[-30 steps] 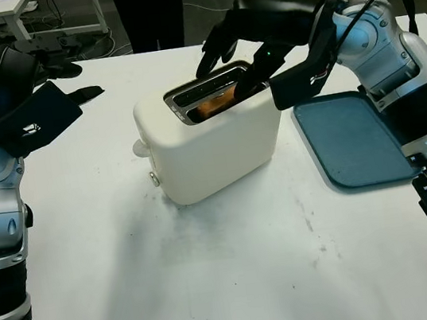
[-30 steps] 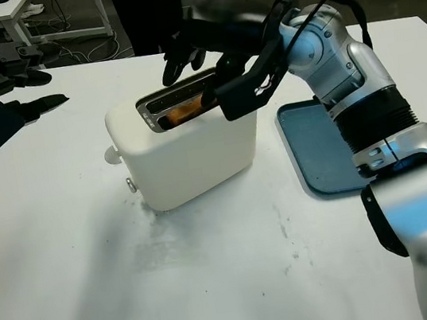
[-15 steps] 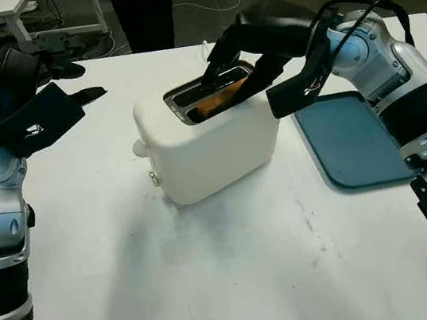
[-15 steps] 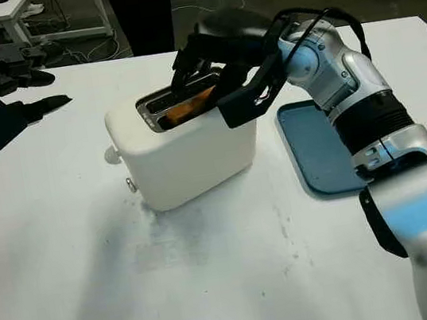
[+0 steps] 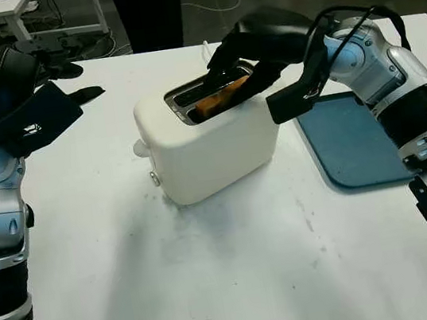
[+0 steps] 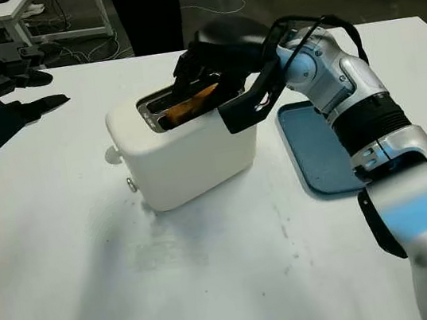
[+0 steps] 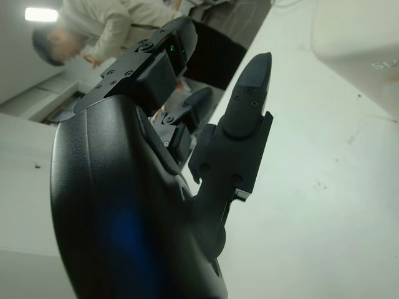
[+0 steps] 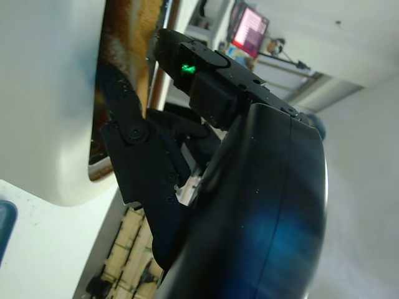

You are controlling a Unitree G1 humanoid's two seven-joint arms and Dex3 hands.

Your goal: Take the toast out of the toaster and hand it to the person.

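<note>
A white toaster [image 5: 212,148] stands mid-table with a browned toast [image 5: 219,97] sticking up a little from its near slot. My right hand [image 5: 223,76] hangs over the toaster's top with its black fingers open on either side of the toast. In the right wrist view one finger [image 8: 128,134] reaches down along the toast [image 8: 134,43] at the slot. My left hand [image 5: 44,101] is held open above the table's far left, away from the toaster. A person's dark legs [image 5: 147,9] stand behind the table's far edge.
A blue-grey tray [image 5: 351,139] lies flat on the table right of the toaster, under my right forearm. Cables and table legs are on the floor beyond the far edge. In the left wrist view a person in a light top [image 7: 118,25] bends over in the background.
My right hand came down from above the toaster and its fingers are still open around the toast, which sits about as before in the slot. The left hand stayed put.
</note>
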